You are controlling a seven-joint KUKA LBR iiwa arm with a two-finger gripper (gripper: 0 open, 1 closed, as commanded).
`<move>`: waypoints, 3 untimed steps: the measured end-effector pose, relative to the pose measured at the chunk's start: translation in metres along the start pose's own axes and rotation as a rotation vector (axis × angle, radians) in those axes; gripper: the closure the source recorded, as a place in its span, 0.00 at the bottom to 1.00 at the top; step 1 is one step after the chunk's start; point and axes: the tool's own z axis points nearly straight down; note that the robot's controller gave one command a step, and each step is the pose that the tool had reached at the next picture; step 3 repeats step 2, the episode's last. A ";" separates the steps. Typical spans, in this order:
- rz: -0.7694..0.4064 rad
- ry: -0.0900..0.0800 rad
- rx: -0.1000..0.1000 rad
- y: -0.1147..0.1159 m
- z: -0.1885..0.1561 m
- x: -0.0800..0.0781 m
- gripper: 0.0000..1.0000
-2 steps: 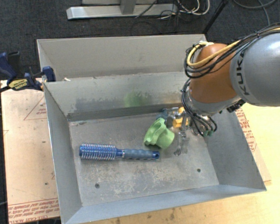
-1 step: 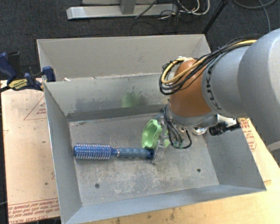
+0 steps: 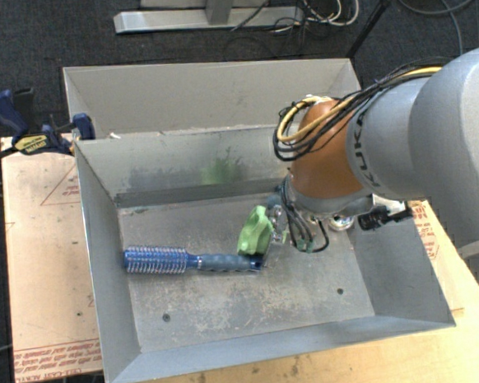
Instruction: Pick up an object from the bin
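Where the jaws hang low at the middle right of the bin [image 3: 103, 238], you have one green crumpled-looking piece [image 3: 253, 231] just beside them, touching the handle end of one blue hairbrush [image 3: 187, 262]. Judged light, perhaps soft; take it across its narrow middle. Jaws apart or together: you cannot tell.

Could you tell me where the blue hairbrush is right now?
The blue hairbrush lies on the bin floor, bristles to the left, handle end by the green thing beside the hand.
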 end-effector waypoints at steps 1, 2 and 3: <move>0.018 -0.006 -0.004 0.023 -0.121 0.011 1.00; -0.142 -0.006 -0.002 0.022 -0.207 0.031 1.00; -0.142 -0.006 -0.002 0.022 -0.207 0.031 1.00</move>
